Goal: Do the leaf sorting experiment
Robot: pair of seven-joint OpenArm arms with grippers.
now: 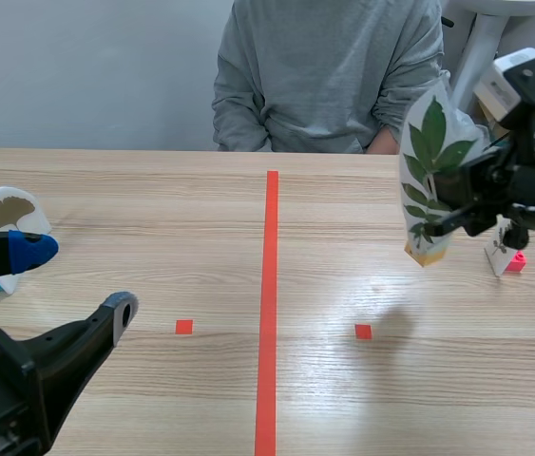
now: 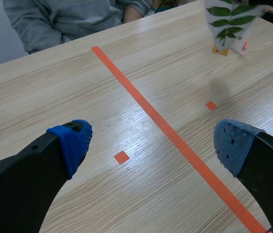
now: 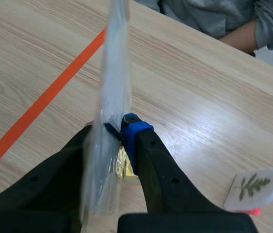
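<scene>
**Pale wood table, one leaf card aloft: setting it down cleanly**

Pale wood-grain table (image 1: 153, 389) fills the scene. Nearest the robot, at about eight o'clock, the left gripper (image 1: 77, 278) hovers low, its two fingers spread wide with nothing between them. Just ahead lie two small orange-red tape squares (image 1: 183, 327), one on either side of the long orange-red tape line (image 1: 269, 313) running from six to twelve o'clock.

At nine o'clock stands a white card bearing a tan fan-shaped leaf (image 1: 6, 209). Farther out, at about two o'clock, the right gripper (image 1: 457, 207) pinches a clear laminated card with a green compound leaf sealed inside (image 1: 433, 161). It holds the card upright and off the wood. In the right wrist view the blue pads (image 3: 135, 131) press on the card's lower part.

Near it, at three o'clock, a small white fern-leaf card on a pink base (image 1: 505, 256) stands on the table. A person in a grey sweatshirt (image 1: 329, 66) sits at twelve o'clock.

The step in hand appears to be carrying the held card to its sorting place, though which spot that is cannot be told. The film looks thin and likely to flex, so a slow, level descent would suit. The card should stay vertical and swing wide of the pink-based card. The pinch should loosen only once the bottom edge rests on the wood, or the card may tip. The spread left gripper could steady it.
</scene>
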